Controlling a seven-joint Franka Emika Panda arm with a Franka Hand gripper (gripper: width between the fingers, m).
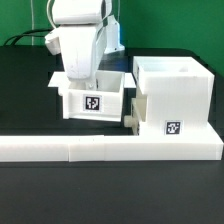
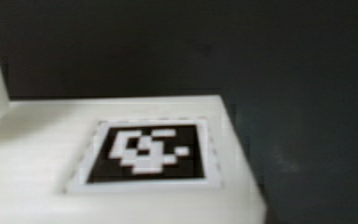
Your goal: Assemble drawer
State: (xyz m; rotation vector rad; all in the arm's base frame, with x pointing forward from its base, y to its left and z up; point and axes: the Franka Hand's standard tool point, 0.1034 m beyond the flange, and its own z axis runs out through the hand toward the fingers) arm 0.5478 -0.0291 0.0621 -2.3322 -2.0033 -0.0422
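Note:
The tall white drawer housing (image 1: 172, 88) stands on the exterior view's right, with a square tag (image 1: 173, 127) on its front. A smaller open white tray (image 1: 92, 100) with a tag on its front wall is held up to its left, close to the housing. My gripper (image 1: 84, 76) hangs right over this tray and reaches down into its open top. Its fingertips are inside the tray, which it grips. The wrist view shows a tagged white surface (image 2: 149, 150) very close up and blurred, with black table beyond it.
A long low white L-shaped wall (image 1: 110, 150) runs along the front, the housing stands on its right end, and the tray is held up behind it. A small rounded white part (image 1: 131, 118) shows between the tray and the housing. Cables hang at the back left (image 1: 25, 38).

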